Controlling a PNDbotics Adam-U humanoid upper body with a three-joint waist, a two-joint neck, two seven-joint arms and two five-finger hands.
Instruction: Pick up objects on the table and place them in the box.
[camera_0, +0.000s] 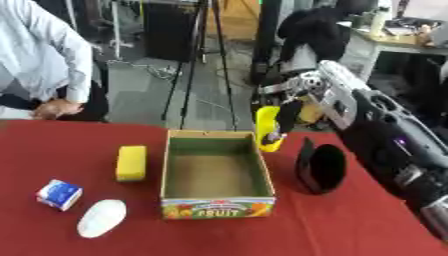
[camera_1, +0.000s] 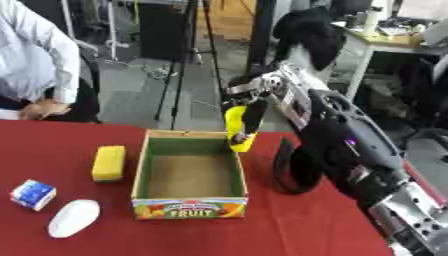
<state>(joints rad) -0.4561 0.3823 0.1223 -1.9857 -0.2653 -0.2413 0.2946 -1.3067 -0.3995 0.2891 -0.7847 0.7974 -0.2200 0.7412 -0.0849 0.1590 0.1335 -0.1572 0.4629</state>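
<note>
In the left eye view, your right hand (camera_0: 293, 107) has its fingers curled round the yellow curved plastic object (camera_0: 268, 129), just over the far right corner of the open cardboard fruit box (camera_0: 216, 170); letting go here could drop it on the rim, onto the red counter (camera_0: 52, 150).

In the right eye view, your forearm hides part of the black round bowl-like thing (camera_1: 293, 167); your left hand is nowhere visible.
</note>
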